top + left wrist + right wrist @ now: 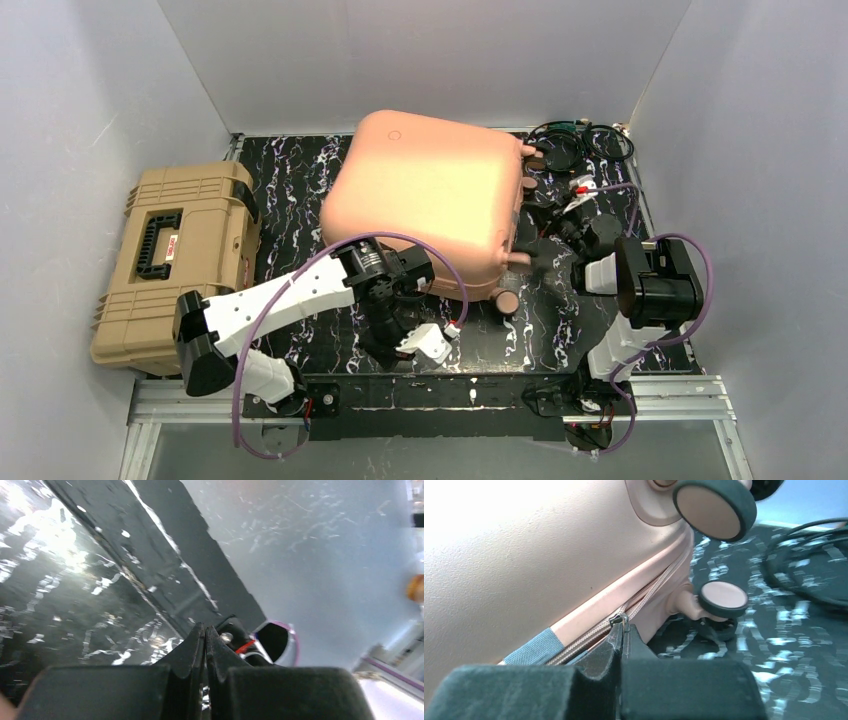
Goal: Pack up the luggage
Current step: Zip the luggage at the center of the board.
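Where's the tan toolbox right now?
In the top view, the tan toolbox lies closed at the far left, just left of the pink suitcase.

1. A plain, pale grey back wall (420,60) closes off the far side of the counter (300,180).
2. A left wall (70,150) and a right wall (760,130), both the same matte grey, stand along the sides and form a three-sided booth.
3. The counter top is black with white marble-like streaks.
4. Silver metal rails (670,395) run along its near edge.
5. Below the rails lies a smooth grey surface (400,455), seemingly the floor.
6. The light is soft and even. In the left wrist view a bright glare (40,525) sits on the glossy counter, and a pale grey panel (325,555) beyond its edge shows faint scuffs.
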